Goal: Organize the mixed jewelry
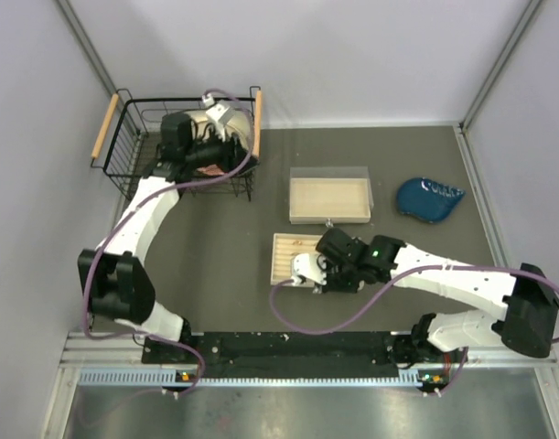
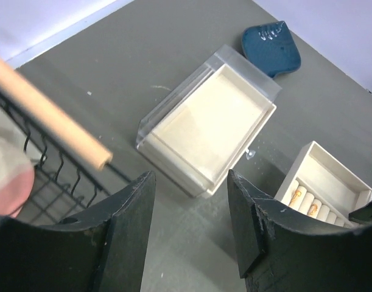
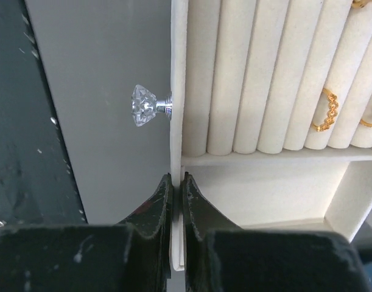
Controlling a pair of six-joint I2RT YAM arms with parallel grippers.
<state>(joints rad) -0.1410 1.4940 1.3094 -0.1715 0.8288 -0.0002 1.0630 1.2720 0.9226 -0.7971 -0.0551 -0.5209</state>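
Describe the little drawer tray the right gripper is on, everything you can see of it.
The drawer tray is cream and is held above the grey table. A row of padded rolls fills one part, with gold-coloured rings tucked between rolls at one end; beside them is a plain compartment, bare where visible. A faceted clear knob on a silver stem sticks out from its front wall. The right gripper is shut on that wall, one finger each side, beside the knob.

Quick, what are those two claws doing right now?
Left gripper: open, empty.
Right gripper: closed on the front wall of the ring tray.
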